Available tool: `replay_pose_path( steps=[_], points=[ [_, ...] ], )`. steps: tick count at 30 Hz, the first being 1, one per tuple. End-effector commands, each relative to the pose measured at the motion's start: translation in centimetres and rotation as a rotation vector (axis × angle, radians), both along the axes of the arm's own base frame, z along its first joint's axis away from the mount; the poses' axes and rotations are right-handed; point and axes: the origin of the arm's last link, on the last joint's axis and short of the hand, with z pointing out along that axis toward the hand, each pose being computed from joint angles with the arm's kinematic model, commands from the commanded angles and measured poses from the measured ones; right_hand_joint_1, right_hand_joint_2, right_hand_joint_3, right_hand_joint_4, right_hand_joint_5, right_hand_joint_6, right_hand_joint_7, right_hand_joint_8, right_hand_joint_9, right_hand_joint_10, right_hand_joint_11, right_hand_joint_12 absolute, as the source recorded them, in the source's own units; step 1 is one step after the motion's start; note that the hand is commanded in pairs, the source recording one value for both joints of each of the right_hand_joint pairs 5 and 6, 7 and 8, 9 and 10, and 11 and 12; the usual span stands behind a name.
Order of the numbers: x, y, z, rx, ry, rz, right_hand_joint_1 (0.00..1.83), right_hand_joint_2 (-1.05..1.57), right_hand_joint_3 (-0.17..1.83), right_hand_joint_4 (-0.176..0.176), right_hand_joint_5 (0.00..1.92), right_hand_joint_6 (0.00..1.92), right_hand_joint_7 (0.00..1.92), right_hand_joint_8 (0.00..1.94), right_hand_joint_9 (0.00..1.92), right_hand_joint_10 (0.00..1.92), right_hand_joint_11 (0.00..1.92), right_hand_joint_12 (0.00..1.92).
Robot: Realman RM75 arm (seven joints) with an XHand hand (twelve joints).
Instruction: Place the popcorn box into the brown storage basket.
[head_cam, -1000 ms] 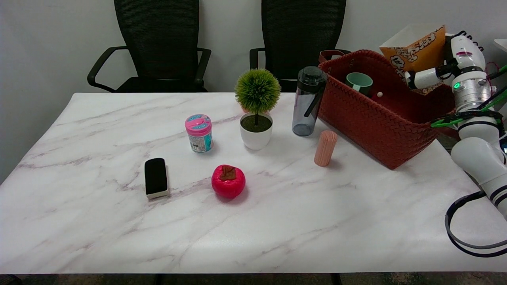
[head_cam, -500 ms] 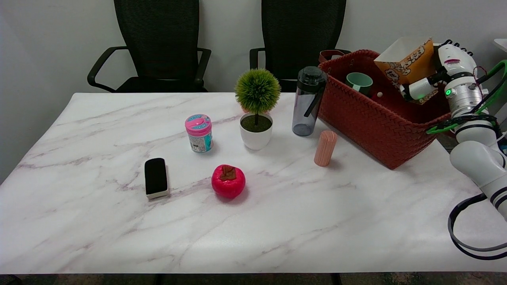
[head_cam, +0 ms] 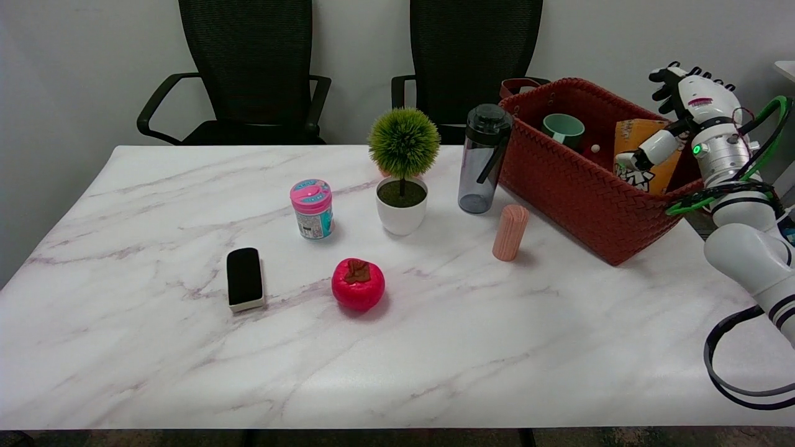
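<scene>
Orange printed-card popcorn box (head_cam: 640, 155), lowered within the last second, is now lodged inside the brown woven storage basket (head_cam: 577, 198), released by the spread right hand (head_cam: 683, 105); placement is judged essentially done.

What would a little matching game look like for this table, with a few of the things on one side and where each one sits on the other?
Things:
1. popcorn box
2. water bottle
3. red apple-shaped toy
4. black eraser

Places:
A. nearest the table's left edge
B. inside the brown basket, at its right end
C. in front of the potted plant
D. standing just left of the basket

Pairs: 1-B, 2-D, 3-C, 4-A
</scene>
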Motion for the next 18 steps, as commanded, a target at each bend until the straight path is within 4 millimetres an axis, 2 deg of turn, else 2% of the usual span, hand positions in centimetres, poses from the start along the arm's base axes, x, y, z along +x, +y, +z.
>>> replay_pose_path(
  steps=[1, 5, 7, 9, 12, 14, 18],
  points=[
    [-0.2, 0.1, -0.4, 0.008, 0.016, -0.014, 1.18, -0.54, 1.25, 0.0, 0.29, 0.29, 0.58, 0.58, 0.7, 0.7, 0.41, 0.41],
    [1.3, 0.2, -1.2, 0.034, 0.027, 0.025, 1.17, -0.55, 1.24, 0.0, 0.26, 0.26, 0.58, 0.58, 0.7, 0.7, 0.39, 0.39],
    [3.1, 0.4, -2.1, 0.062, 0.049, 0.067, 1.17, -0.56, 1.24, 0.0, 0.25, 0.25, 0.57, 0.57, 0.69, 0.69, 0.38, 0.38],
    [5.7, 1.2, -3.5, 0.101, 0.092, 0.132, 1.17, -0.56, 1.23, 0.0, 0.23, 0.23, 0.54, 0.54, 0.65, 0.65, 0.38, 0.38],
    [8.3, 2.1, -5.5, 0.161, 0.114, 0.211, 1.17, -0.57, 1.23, 0.0, 0.21, 0.21, 0.45, 0.45, 0.5, 0.5, 0.38, 0.38],
    [8.7, 2.5, -6.7, 0.208, 0.088, 0.24, 1.17, -0.55, 1.21, 0.0, 0.19, 0.19, 0.43, 0.43, 0.47, 0.47, 0.39, 0.39],
    [8.0, 2.8, -9.7, 0.354, -0.071, 0.307, 1.17, -0.32, 1.05, 0.0, 0.65, 0.65, 0.62, 0.62, 0.64, 0.64, 0.57, 0.57]
  ],
)
